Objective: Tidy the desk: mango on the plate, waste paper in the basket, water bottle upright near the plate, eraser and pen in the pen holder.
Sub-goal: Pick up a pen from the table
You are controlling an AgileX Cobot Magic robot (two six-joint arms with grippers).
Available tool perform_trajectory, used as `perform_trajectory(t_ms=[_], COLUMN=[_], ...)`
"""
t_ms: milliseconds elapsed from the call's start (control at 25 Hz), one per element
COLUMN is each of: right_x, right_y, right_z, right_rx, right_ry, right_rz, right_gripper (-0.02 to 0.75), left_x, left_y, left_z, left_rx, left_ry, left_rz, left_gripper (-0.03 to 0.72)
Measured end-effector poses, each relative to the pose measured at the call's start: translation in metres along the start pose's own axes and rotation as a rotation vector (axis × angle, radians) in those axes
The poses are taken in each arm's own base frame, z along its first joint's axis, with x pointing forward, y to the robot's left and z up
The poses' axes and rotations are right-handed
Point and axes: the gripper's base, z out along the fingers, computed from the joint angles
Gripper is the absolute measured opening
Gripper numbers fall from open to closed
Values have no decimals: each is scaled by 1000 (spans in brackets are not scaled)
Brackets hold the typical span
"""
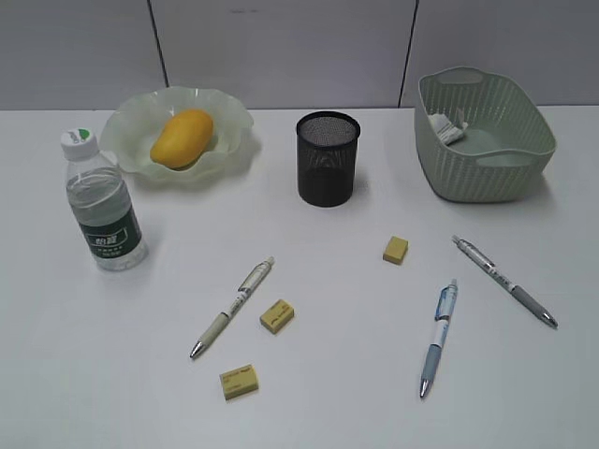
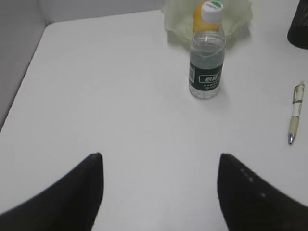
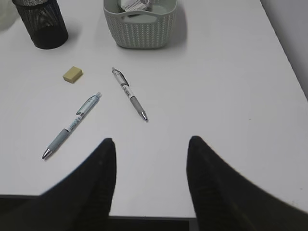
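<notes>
Counter, white: one basket at back right with one ball of waste paper inside, one plate at back left with one mango on it, one water bottle upright just in front of the plate, one black mesh pen holder between plate and basket. Loose in front: three pens and three erasers, nothing blocking them; only the exterior view shows all six. Left gripper and right gripper, seen only in the wrist views, both spread and holding nothing.
</notes>
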Motion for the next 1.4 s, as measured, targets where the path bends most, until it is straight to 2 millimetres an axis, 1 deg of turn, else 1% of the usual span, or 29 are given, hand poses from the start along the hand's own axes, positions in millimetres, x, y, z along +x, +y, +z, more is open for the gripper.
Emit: perform_trajectory(t_ms=[200,640,760,960,1240,1400], right_x=[0,0,0,0,0,0], right_y=[0,0,0,0,0,0], right_z=[0,0,0,0,0,0], right_rx=[0,0,0,0,0,0], right_ry=[0,0,0,0,0,0], right_rz=[0,0,0,0,0,0], right_gripper=[386,386,386,386,386,386], left_x=[0,0,1,1,1,2], left_y=[0,1,1,2,1,1], left_z=[1,2,1,1,2,2], left_rx=[-24,-58,-29,74,79,79], left_ry=[-27,-25,-28,-34,-31,-30], left_rz=[-19,-48,-33,-3,-83,-92], left_gripper=[561,561,561,561,561,561])
